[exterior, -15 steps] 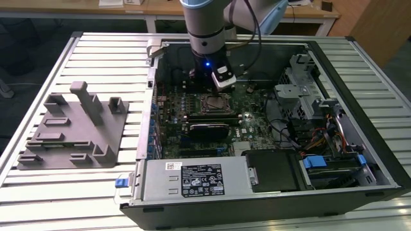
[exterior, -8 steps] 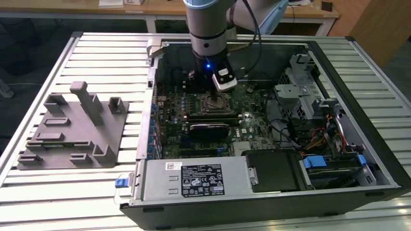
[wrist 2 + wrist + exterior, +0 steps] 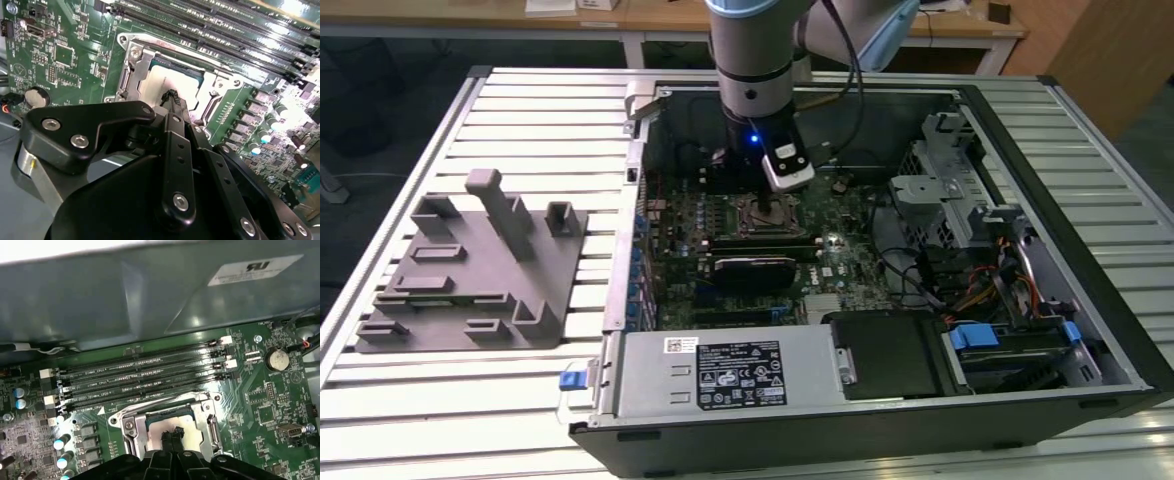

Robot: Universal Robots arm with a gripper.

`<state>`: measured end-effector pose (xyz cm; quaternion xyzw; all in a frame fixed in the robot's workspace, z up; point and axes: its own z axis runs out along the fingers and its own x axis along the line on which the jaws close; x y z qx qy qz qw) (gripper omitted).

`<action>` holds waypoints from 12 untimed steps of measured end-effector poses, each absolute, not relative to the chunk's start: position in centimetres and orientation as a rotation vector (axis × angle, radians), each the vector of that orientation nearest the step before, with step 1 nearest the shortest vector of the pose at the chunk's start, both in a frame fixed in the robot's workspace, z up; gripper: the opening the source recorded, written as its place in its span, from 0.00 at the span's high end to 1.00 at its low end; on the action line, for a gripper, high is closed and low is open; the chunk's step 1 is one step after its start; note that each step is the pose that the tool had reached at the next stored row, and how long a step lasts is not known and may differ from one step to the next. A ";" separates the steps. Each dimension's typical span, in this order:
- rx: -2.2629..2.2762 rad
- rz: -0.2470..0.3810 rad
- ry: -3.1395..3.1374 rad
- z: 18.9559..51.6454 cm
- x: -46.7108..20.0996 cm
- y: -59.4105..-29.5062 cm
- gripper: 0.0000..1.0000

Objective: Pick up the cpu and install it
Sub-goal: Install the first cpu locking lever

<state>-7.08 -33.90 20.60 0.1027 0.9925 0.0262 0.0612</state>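
cpu (image 3: 167, 82) in its socket, directly under gripper (image 3: 173, 96) tips

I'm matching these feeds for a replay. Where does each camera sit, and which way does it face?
Exterior view: off the arm, above, looking down at the open computer case; arm and gripper show.
First wrist view: on the wrist, facing the CPU socket and memory slots; fingers show.
Second wrist view: on the wrist, facing along the gripper linkage to the socket.
Both wrist views share the cpu in the socket.
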 end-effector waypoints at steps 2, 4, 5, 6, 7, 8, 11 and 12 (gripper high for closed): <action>0.312 0.078 3.003 20.6 -7.0 -33.9 0.89; 0.313 0.078 3.003 20.6 -7.0 -33.9 0.89; 0.313 0.078 3.004 20.6 -7.0 -33.9 0.89; 0.313 0.078 3.005 20.6 -6.9 -33.9 0.89; 0.313 0.077 3.011 20.6 -6.8 -33.9 0.89; 0.315 0.076 3.018 20.6 -6.6 -33.9 0.89; 0.316 0.074 3.030 20.8 -6.5 -33.9 0.89; 0.316 0.074 3.033 21.0 -6.4 -33.9 0.89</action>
